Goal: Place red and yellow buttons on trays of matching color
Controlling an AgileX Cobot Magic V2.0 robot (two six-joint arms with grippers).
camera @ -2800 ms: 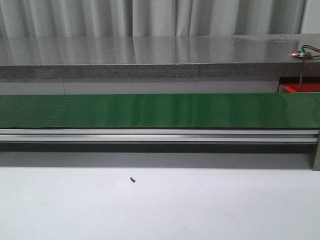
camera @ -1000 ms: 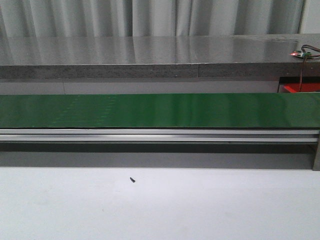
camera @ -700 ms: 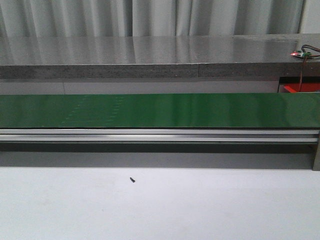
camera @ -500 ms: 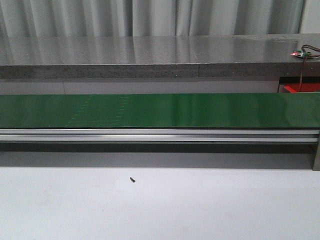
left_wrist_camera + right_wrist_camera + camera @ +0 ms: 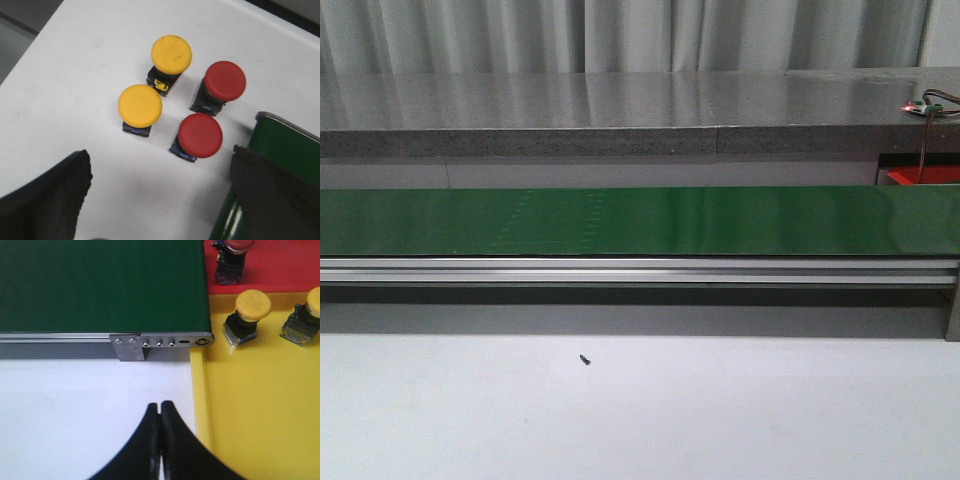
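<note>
Already two yellow buttons (image 5: 252,303) sit on the yellow tray (image 5: 260,410) and one red button (image 5: 234,246) on the red tray (image 5: 280,270), while four more buttons (image 5: 200,135) wait on the table (image 5: 75,75) under my wide-open left pincer (image 5: 160,200), my right pincer (image 5: 160,412) closed empty.

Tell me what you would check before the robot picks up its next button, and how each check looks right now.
1. Buttons waiting: ok. Two yellow buttons and two red buttons stand upright on the white table, apart from each other.
2. Left hand open: ok, fingers spread wide, holding nothing.
3. Right hand empty: ok, fingers shut together on nothing.
4. Room in the yellow tray: ok, two buttons at one end, the rest bare.
5. Room in the red tray: cannot tell, mostly out of view.
6. Green belt free of buttons: ok.
</note>
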